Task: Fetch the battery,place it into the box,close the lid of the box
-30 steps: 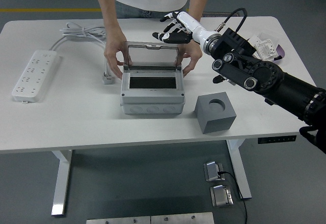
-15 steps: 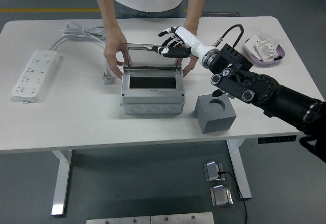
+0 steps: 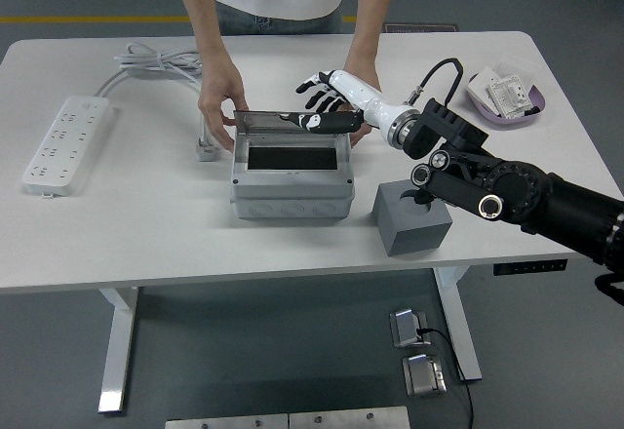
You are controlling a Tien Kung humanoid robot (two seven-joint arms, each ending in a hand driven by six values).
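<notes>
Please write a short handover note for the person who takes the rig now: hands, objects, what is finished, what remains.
Right hand: fingers spread, resting on the lid, holding nothing.
Left hand: out of view.
Box: mid-table, lid tilted partly down, not shut. A person's hands steady it at both sides.
Battery: not visible; the box interior is too dark to tell.
Grey block: right of the box.
Left: press the lid fully closed.

I count one grey box point(image 3: 291, 180) at the middle of the frame, with one lid point(image 3: 291, 120). One grey block point(image 3: 410, 217) sits right of centre. One white power strip point(image 3: 64, 143) lies at the left, and one purple tray point(image 3: 512, 114) at the upper right. Only one of my hands, the right hand point(image 3: 327, 107), shows. The person's two hands point(image 3: 220, 97) are at the top centre.
</notes>
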